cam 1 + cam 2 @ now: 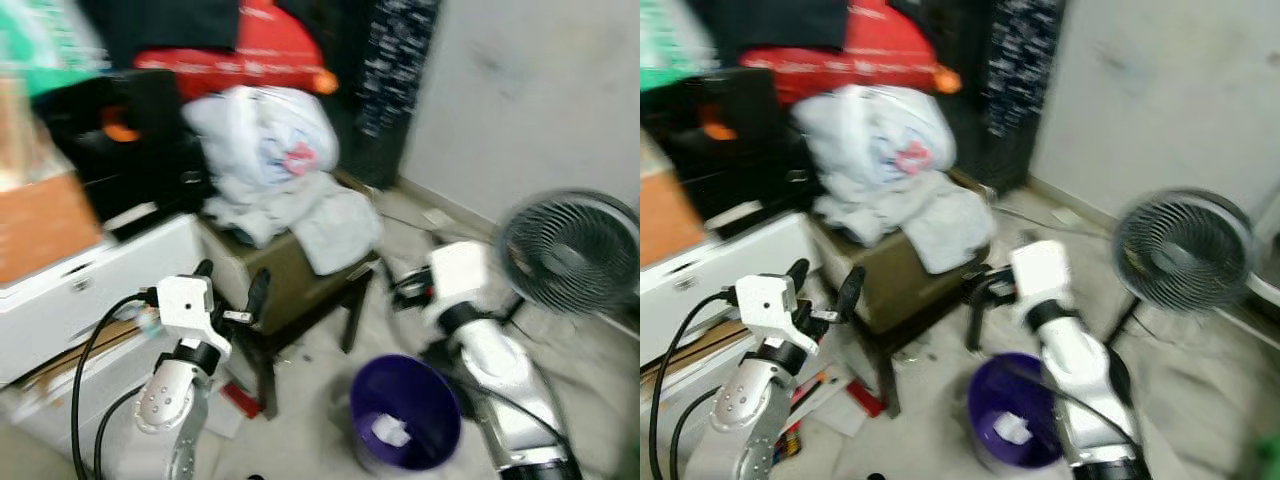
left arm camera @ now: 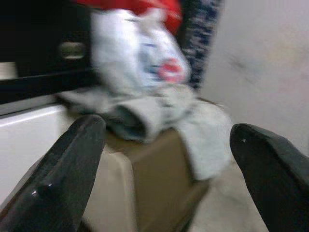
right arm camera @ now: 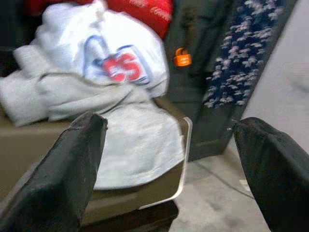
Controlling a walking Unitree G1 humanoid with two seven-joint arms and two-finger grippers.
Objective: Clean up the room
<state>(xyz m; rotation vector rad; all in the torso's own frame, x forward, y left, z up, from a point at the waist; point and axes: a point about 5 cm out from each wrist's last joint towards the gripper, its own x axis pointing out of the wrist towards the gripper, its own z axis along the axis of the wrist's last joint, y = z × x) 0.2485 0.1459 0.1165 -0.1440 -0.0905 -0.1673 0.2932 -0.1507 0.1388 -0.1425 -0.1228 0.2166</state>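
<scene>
A pile of grey clothes (image 1: 300, 215) lies on a low olive stool (image 1: 285, 275) near the centre of the frame, with a white plastic bag (image 1: 265, 135) printed in red and blue sitting on top of the pile, toward its back. One grey piece hangs over the stool's right edge. The left gripper (image 1: 232, 285) is held up just left of the stool, its two black fingers (image 2: 63, 179) spread wide and holding nothing; the wrist view looks between them at the clothes. The right gripper (image 3: 169, 159) points at the stool from its right side, fingers (image 3: 273, 169) likewise parted and empty, though in the head views that end of the arm is blurred. In the lower middle of the frame a purple bin (image 1: 405, 412) stands on the floor (image 1: 310, 420) with a crumpled white scrap inside. A fan (image 1: 570, 250) stands at the right edge. White drawers (image 1: 100, 285) sit at the left, and dark and red bags (image 1: 270, 45) are stacked along the top.
</scene>
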